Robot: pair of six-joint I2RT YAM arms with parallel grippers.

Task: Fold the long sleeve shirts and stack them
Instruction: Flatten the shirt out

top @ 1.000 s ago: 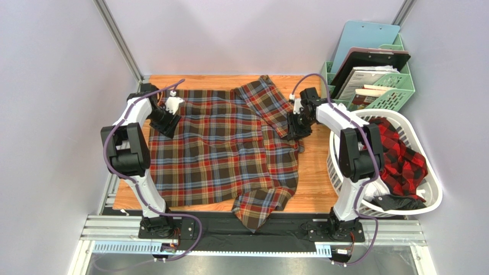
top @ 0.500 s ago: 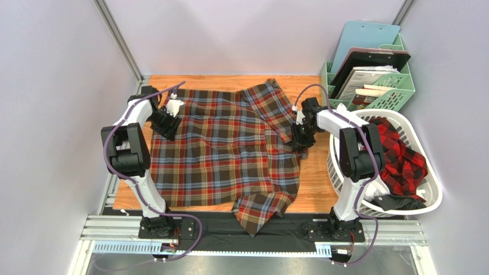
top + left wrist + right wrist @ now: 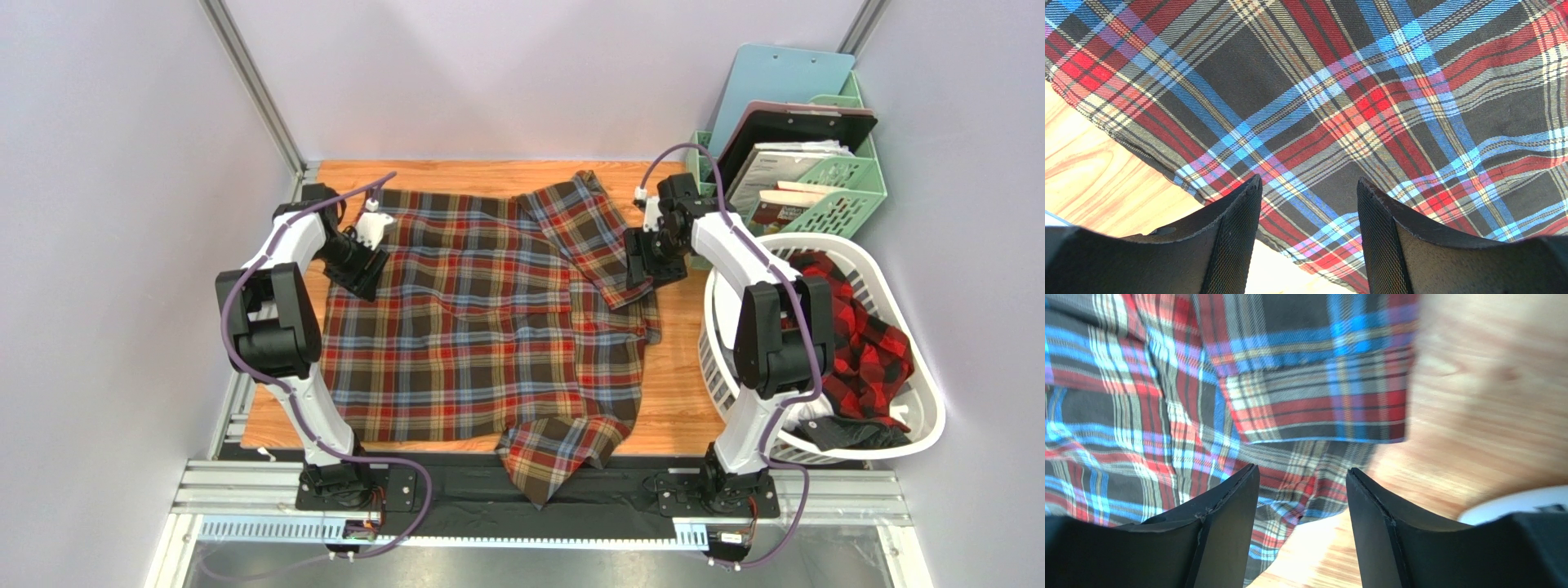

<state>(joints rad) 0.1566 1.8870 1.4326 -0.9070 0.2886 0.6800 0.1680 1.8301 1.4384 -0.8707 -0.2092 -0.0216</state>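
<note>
One of the long sleeve shirts, a brown-olive tartan shirt, lies spread flat on the wooden table, with one sleeve hanging over the near edge. My left gripper hovers open over the shirt's far left edge, and plaid cloth shows between its fingertips, ungripped. My right gripper is open above the shirt's right edge near the folded-over sleeve. Cloth and bare wood lie below its jaws. A red-and-black check shirt is bundled in the white basket.
The white laundry basket stands at the right of the table, close beside the right arm. A green desk organizer with clipboards and papers sits at the back right. Grey walls enclose the table on three sides.
My right gripper has opened, let go of the shirt's right edge and drawn back toward the far side. The right edge now lies flat. The left gripper has not moved.
</note>
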